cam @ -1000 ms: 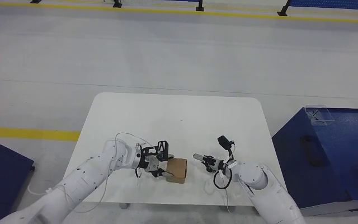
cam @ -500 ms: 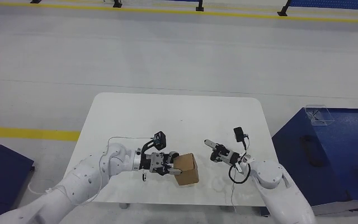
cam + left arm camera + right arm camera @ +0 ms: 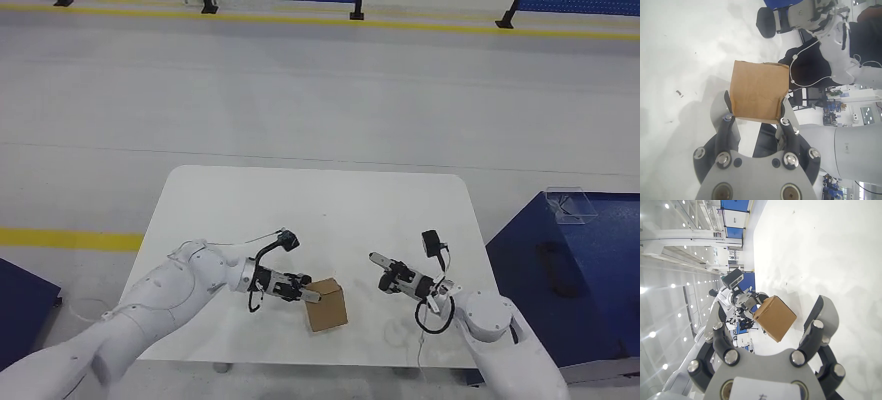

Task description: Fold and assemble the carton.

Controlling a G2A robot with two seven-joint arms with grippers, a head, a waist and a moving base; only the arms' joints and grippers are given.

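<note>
The left gripper (image 3: 755, 98) grasps the carton (image 3: 759, 83) near the table's (image 3: 300, 200) front edge; the right gripper (image 3: 770, 305), released, sits to its right.

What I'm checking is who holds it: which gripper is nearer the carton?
Left. The left gripper grips the carton, one finger on each side of it. The right gripper is open and apart from it, across a stretch of the table.

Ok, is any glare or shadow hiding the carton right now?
No. Left wrist view: the carton, held in the left gripper, is evenly lit, though the table beside it glares white. Right wrist view: ceiling lights flare off to one side, clear of the carton, which throws a faint shadow on the table. Top view: carton stands out plainly.
</note>
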